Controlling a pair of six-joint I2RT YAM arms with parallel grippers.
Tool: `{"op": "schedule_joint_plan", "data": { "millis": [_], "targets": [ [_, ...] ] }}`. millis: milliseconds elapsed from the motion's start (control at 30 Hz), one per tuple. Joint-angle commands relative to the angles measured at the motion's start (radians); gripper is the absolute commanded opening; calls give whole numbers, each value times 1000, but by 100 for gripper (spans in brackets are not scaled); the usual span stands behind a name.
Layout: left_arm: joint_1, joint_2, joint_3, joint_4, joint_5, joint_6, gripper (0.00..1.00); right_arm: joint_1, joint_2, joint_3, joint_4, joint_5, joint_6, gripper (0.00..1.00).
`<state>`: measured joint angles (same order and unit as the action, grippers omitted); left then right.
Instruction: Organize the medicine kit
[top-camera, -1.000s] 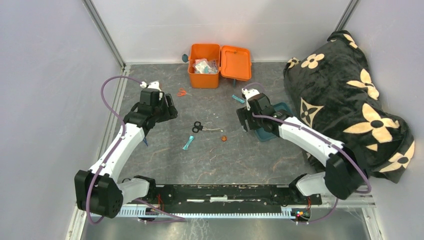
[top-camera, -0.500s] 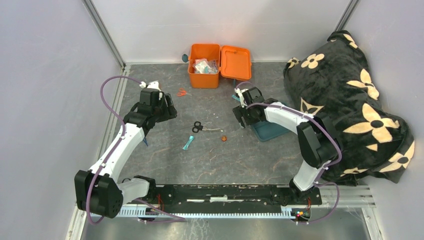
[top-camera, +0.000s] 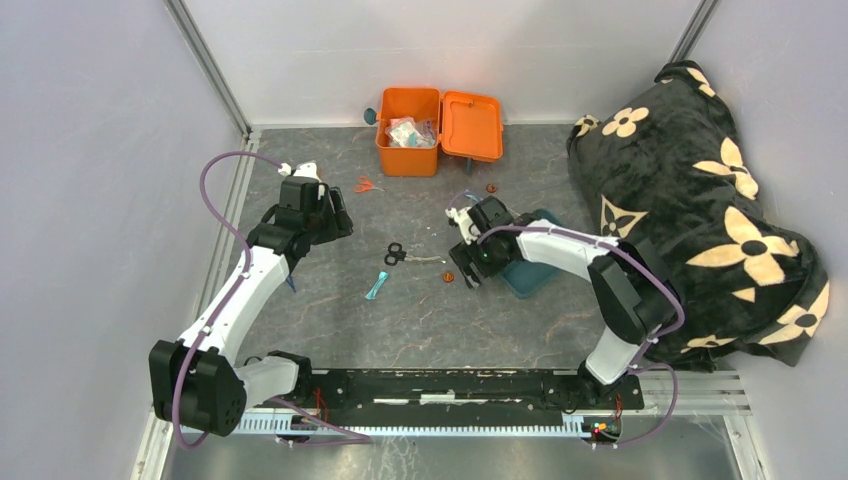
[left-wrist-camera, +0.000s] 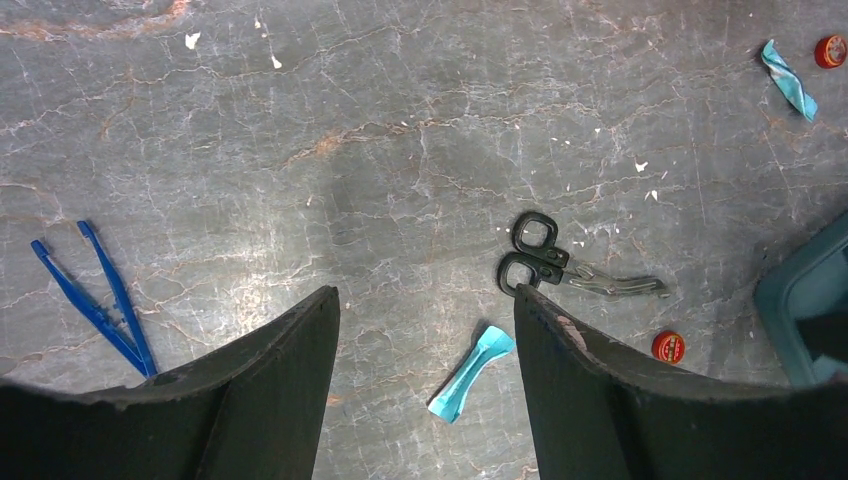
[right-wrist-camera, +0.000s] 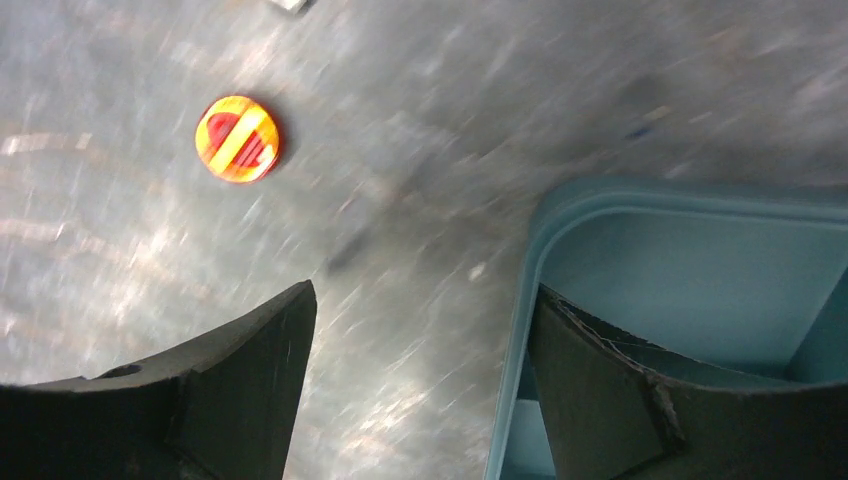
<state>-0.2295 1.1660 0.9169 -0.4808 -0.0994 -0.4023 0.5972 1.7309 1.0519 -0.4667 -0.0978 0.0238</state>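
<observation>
Medicine kit (top-camera: 407, 160) well apart from right gripper (right-wrist-camera: 420, 292) — jaws spread, empty; finger over teal tray (right-wrist-camera: 700, 270) rim may snag — red-yellow disc (right-wrist-camera: 238, 138) ahead-left

A grey marbled table (left-wrist-camera: 300, 120) carries loose items. Black-handled scissors with metal blades (left-wrist-camera: 540, 262) lie near the middle, a light-blue folded packet (left-wrist-camera: 470, 373) just beside their handles. A small round red disc with yellow markings (right-wrist-camera: 237, 138) sits near the blade tips, close to a flat teal plastic tray (right-wrist-camera: 620, 200). Blue plastic tweezers (left-wrist-camera: 95, 298) lie well apart on the left. Farther back are a twisted teal packet (left-wrist-camera: 787, 82) and a second red disc (left-wrist-camera: 830, 50). A black blanket with cream flowers (top-camera: 700, 200) is heaped beside the tray.
</observation>
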Motion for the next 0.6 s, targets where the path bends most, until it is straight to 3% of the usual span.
{"op": "schedule_joint_plan", "data": {
  "millis": [0,133,300,433,567],
  "targets": [
    [3,-4,13,22,-12,39,71,58,-146,-95,-87,-70,-15,81],
    [2,-4,13,22,-13,39,71,59,-293,-150,-162,-37,5,82],
    [4,0,16,23,-9,39,71,56,-389,-54,-136,110,62,83],
    [4,-10,13,20,-15,38,71,32,-367,41,-50,267,135,82],
    [4,-20,11,20,-18,39,72,-78,-257,124,45,286,213,78]
  ]
}}
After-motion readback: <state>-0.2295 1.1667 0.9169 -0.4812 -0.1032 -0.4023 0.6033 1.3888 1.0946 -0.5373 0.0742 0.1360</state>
